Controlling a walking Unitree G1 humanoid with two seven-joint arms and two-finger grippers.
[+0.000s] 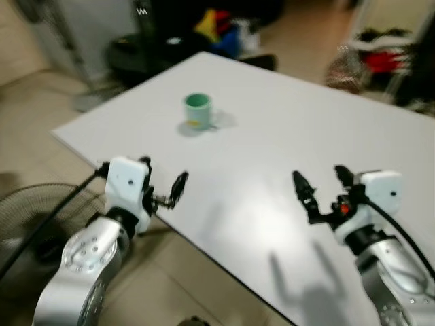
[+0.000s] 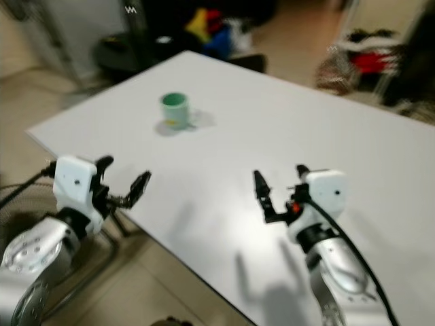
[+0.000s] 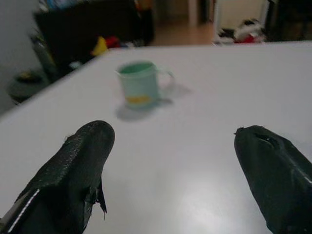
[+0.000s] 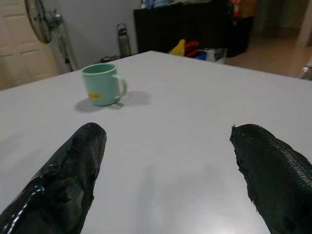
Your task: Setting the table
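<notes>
Two grippers hover over near part of the white rectangular table (image 1: 285,136), both w/ fingers spread, holding nothing: left gripper (image 1: 163,182) at the table's near-left edge, right gripper (image 1: 319,187) further in. Pale green ceramic mug (image 1: 198,111) w/ yellow mark stands upright, well apart beyond them, nearer left gripper. Background clutter blurred, can't make out.
</notes>
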